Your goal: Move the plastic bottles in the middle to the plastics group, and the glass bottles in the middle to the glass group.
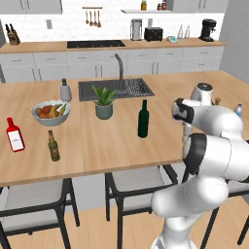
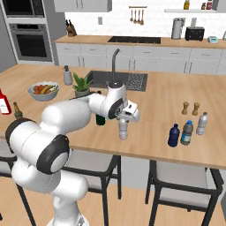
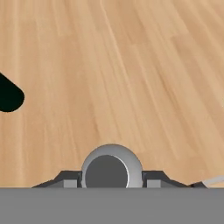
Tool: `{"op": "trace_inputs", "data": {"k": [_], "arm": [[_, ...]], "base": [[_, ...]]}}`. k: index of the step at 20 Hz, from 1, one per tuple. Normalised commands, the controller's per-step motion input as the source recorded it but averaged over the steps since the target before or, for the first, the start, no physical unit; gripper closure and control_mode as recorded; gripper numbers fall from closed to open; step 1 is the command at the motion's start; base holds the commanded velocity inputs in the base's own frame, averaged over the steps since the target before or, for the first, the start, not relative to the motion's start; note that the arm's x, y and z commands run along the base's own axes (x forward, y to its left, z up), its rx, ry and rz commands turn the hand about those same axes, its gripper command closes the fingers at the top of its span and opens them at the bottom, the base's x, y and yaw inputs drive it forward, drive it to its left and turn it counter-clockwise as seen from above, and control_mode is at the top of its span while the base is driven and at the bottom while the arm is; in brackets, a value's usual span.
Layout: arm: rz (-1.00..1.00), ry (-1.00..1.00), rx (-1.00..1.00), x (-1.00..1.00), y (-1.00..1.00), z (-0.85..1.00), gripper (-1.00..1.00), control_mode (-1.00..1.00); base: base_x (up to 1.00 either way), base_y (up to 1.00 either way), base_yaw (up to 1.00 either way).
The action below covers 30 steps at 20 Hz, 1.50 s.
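Centrally in the right base view, the clear greyish bottle [image 2: 123, 129] is clasped by the tool [image 2: 124, 124] above the surface [image 2: 150, 110]; the green wine bottle [image 1: 143, 119] is seen mid-frame in the left base view.

A home kitchen: a wall oven [image 2: 29, 42], a cooktop [image 1: 95, 44], a sink [image 1: 115, 89] set in the wooden tabletop [image 1: 97, 146], a toaster [image 1: 153, 33] and hanging utensils [image 1: 92, 17].
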Motion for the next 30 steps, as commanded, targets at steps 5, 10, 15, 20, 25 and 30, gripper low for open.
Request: {"op": "trace_inputs", "data": {"k": [5, 10, 15, 20, 25, 30], "arm": [[-0.02, 0.00, 0.00, 0.00, -0.85, 0.02, 1.00, -1.00], [-0.01, 0.00, 0.00, 0.00, -0.50, 0.06, 1.00, -1.00], [0.00, 0.00, 0.00, 0.00, -0.38, 0.00, 1.00, -1.00], [0.00, -0.04, 0.00, 0.00, -0.19, 0.00, 1.00, -1.00], [-0.01, -0.11, 0.00, 0.00, -0.14, 0.00, 1.00, -1.00], [-0.06, -0.02, -0.02, 0.00, -0.16, 0.00, 1.00, -1.00]], "base": [[0.00, 0.00, 0.00], [0.00, 0.00, 0.00], [0.00, 0.00, 0.00], [0.00, 0.00, 0.00], [0.00, 0.00, 0.00], [0.00, 0.00, 0.00]]}}
